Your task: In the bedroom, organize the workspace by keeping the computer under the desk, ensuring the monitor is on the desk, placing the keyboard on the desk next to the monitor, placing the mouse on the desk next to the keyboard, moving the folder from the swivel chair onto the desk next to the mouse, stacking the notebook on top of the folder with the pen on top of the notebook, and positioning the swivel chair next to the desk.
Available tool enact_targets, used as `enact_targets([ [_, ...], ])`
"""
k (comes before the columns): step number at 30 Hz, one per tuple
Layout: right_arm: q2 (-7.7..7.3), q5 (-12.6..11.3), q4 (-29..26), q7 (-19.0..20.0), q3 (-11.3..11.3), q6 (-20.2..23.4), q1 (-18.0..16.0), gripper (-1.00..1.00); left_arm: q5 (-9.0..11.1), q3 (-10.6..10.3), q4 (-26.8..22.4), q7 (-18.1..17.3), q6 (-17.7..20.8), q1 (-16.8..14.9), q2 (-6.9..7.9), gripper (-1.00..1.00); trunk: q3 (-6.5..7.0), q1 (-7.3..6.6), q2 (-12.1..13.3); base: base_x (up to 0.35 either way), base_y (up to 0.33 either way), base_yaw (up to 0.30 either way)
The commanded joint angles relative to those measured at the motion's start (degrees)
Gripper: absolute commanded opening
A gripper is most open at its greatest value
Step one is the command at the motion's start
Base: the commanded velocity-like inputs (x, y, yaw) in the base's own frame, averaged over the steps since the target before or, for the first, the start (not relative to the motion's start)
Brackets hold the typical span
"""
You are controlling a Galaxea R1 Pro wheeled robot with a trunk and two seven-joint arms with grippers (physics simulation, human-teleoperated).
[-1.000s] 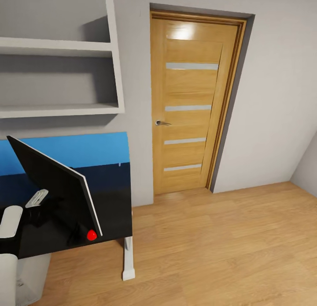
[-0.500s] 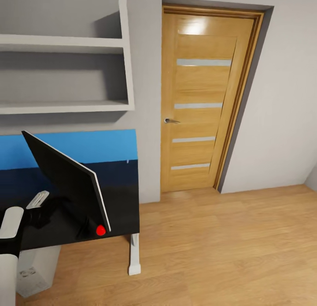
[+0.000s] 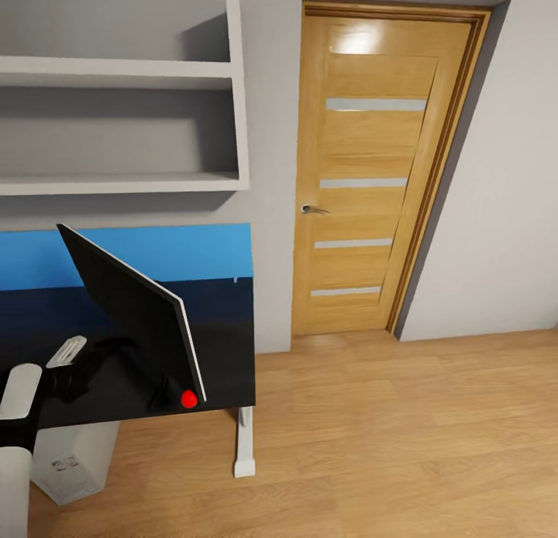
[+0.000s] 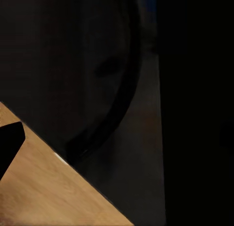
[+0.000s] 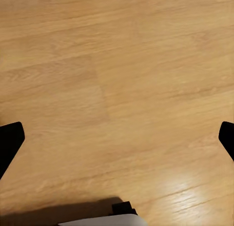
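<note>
Looking down from our head camera, we see our left arm (image 3: 19,402), white with a black wrist section, reaching over the near edge of the worktop (image 3: 225,367), a glossy black top on a white pedestal leg (image 3: 245,443) with a blue back panel (image 3: 194,251) behind it. The left claw (image 3: 108,352) is a dark shape low against the black surface, close behind the monitor's foot; we cannot tell how far it is open or whether it touches anything. Our left wrist camera gives mostly darkness, with one black fingertip (image 4: 9,143) at the edge above a wedge of wooden floor (image 4: 44,187).

The monitor (image 3: 132,313) stands on the worktop, leaning back. Its long axis runs diagonally, from the far left down to the near right corner, where a small red dot (image 3: 188,399) sits at the worktop's front edge. Its black screen faces left and toward us, and a thin white edge shows along the right side.

The computer (image 3: 74,456), a pale grey tower, stands upright on the floor beneath the worktop.

Our right wrist camera looks straight down at bare floor (image 5: 117,89). The two black fingertips (image 5: 9,140) of the right claw (image 5: 117,140) sit at opposite edges of that picture, spread wide, with nothing between them.

Grey wall shelves (image 3: 124,181) hang above the worktop, and an oak door (image 3: 372,174) stands closed to the right.
</note>
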Motion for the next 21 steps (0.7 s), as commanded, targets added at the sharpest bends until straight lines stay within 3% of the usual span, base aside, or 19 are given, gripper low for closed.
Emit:
enact_targets([
  [1, -0.31, -0.11, 0.12, 0.14, 0.52, -0.27, -0.06, 1.00, 0.55, 0.07, -0.03, 0.52, 0.17, -0.05, -0.01, 1.00, -0.09, 0.01, -0.06, 0.000, 0.000, 0.011],
  [6, 1.28, -0.26, 0.16, 0.21, 0.50, -0.70, -0.07, 1.00, 2.14, 0.86, -0.96, 1.56, 1.81, 1.58, -1.08, 1.00, -0.08, 0.01, -0.06, 0.000, 0.000, 0.000],
  [9, 1.27, -0.26, 0.16, 0.21, 0.50, -0.70, -0.07, 1.00, 2.95, 0.86, -0.97, 1.58, 1.93, 2.02, -1.06, 1.00, -0.08, 0.01, -0.06, 0.000, 0.000, 0.000],
  [21, 1.99, -0.06, 0.21, 0.18, 0.63, -0.99, -0.06, 1.00, 3.05, 3.35, -3.08, 1.50, 1.91, 3.61, -1.51, 1.00, -0.08, 0.01, -0.06, 0.000, 0.000, 0.000],
])
